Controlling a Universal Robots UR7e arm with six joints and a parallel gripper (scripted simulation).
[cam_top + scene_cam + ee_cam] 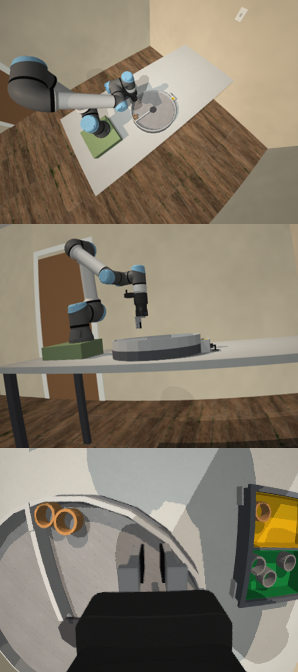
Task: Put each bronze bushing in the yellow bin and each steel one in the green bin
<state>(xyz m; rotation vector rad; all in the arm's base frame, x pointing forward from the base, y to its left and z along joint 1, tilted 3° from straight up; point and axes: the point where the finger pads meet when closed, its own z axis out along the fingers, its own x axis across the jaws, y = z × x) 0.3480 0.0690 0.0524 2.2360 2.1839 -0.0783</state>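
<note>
Two bronze bushings stand side by side on the turntable (164,118) (158,346) (97,568) near its rim: the left one (54,512) and the right one (79,521) in the wrist view. My gripper (139,102) (138,328) (152,555) is partly open and empty, above the turntable's edge, off to the right of both bushings in the wrist view. The yellow bin (280,532) holds one bronze bushing (269,513). The green bin (282,589) holds three steel bushings. The arm hides both bins in the top view.
A pale bar (143,116) (41,570) runs from the turntable's dark hub (153,109) to its rim, beside the bushings. A raised rim surrounds the turntable. A small pale box (172,96) (205,345) adjoins its outer side. The arm stands on a green block (101,146) (61,353).
</note>
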